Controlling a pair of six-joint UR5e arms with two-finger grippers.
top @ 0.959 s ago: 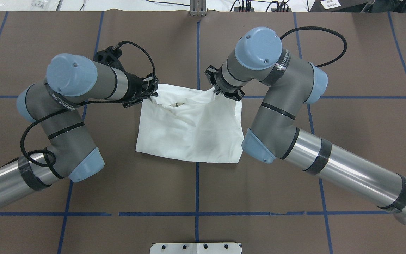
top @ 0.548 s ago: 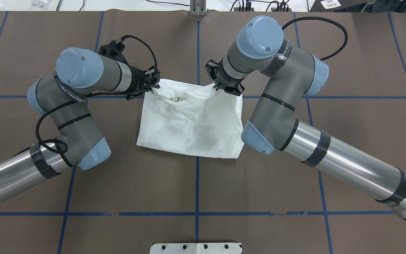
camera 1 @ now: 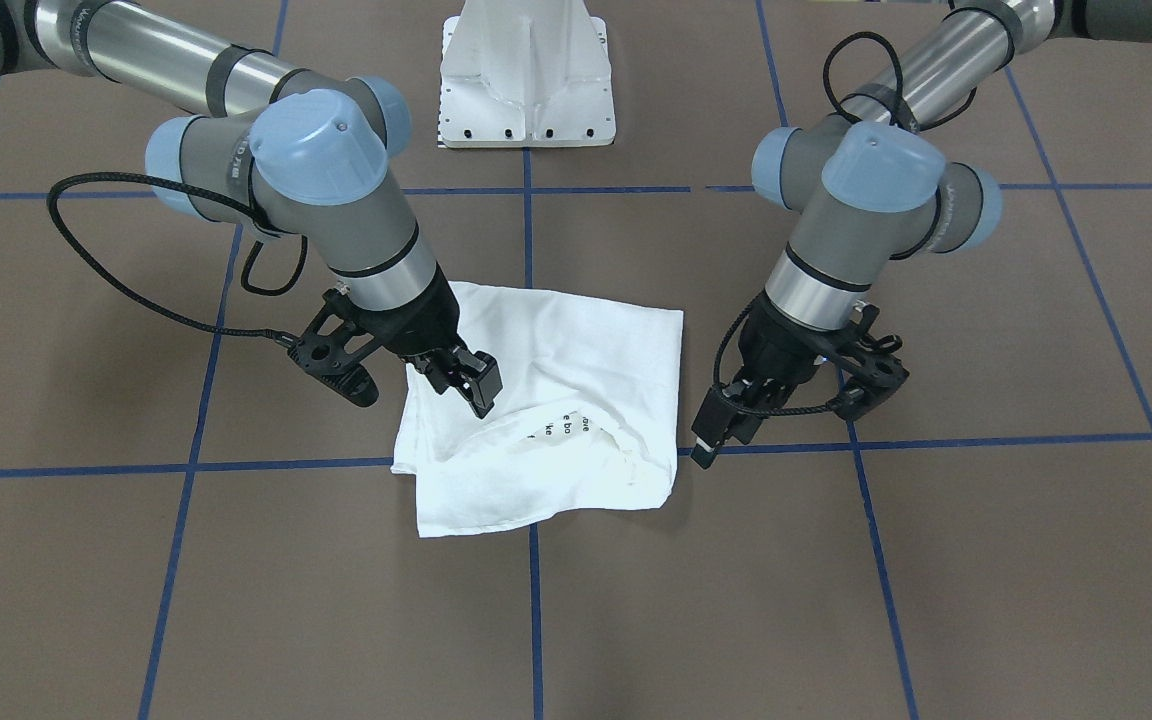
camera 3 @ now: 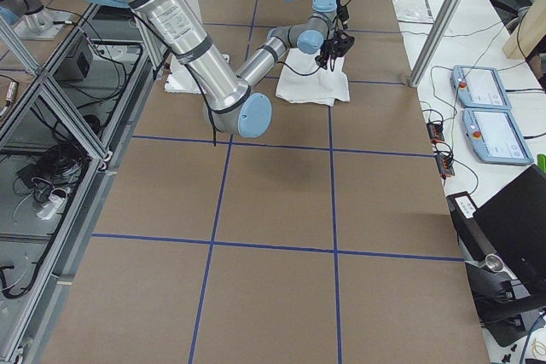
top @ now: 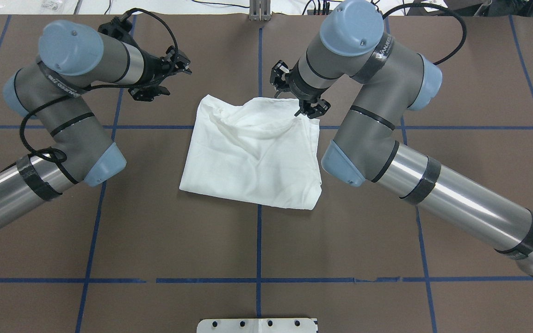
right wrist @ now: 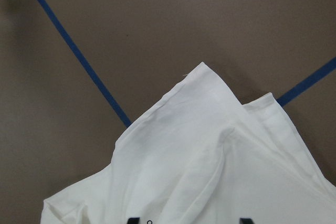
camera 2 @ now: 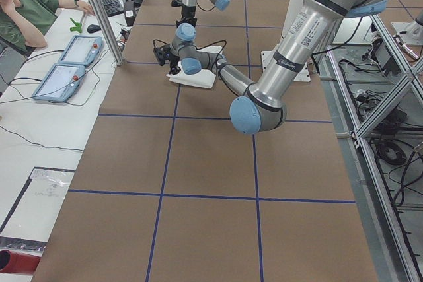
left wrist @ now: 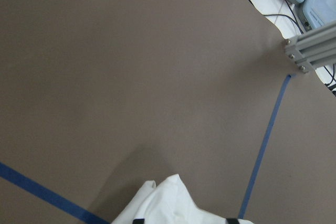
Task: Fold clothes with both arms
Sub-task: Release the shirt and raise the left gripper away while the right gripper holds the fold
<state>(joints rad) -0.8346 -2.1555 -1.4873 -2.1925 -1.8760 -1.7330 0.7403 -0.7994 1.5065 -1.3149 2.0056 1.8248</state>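
Both my claws are spread, left claw (top: 182,62) off at 10 o'clock of the T-shirt (top: 252,157) lying central on the table (top: 155,231), right claw (top: 310,111) well above its 1 o'clock corner, so I reckon lifting could snag that rumpled edge and wreck my fold.

T-shirt (top: 252,162): matt white cloth, creased. Table (top: 155,240): matt brown sheet. Right arm (top: 461,206): glossy metal tube.
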